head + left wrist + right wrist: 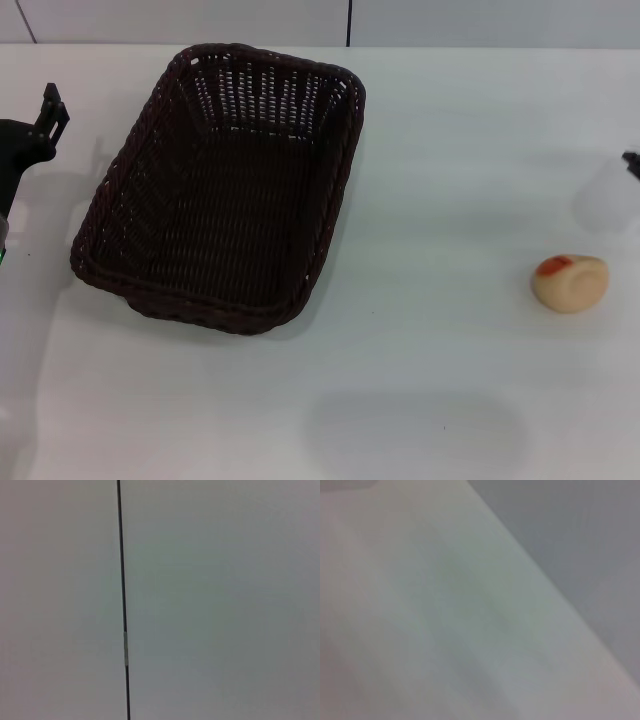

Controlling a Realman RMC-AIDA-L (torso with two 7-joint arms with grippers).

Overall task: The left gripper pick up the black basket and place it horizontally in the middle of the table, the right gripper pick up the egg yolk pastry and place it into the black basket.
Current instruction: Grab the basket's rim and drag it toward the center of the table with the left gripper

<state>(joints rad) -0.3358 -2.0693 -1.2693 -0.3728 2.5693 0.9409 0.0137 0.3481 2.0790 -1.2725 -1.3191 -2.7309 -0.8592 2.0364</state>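
Tabletop [420, 420]: white, bare at 6 o'clock.
Black basket [225, 190]: 10 o'clock, skewed lengthwise; swinging it risks dragging.
Egg yolk pastry [570, 283]: 3 o'clock, may roll.
Left hand [48, 118]: 9 o'clock edge, closure cannot tell.
Right hand [632, 165]: 3 o'clock edge, closure cannot tell.

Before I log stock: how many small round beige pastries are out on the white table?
1. The small round beige egg yolk pastry lies on the white table, right of the dark woven basket, not inside it.
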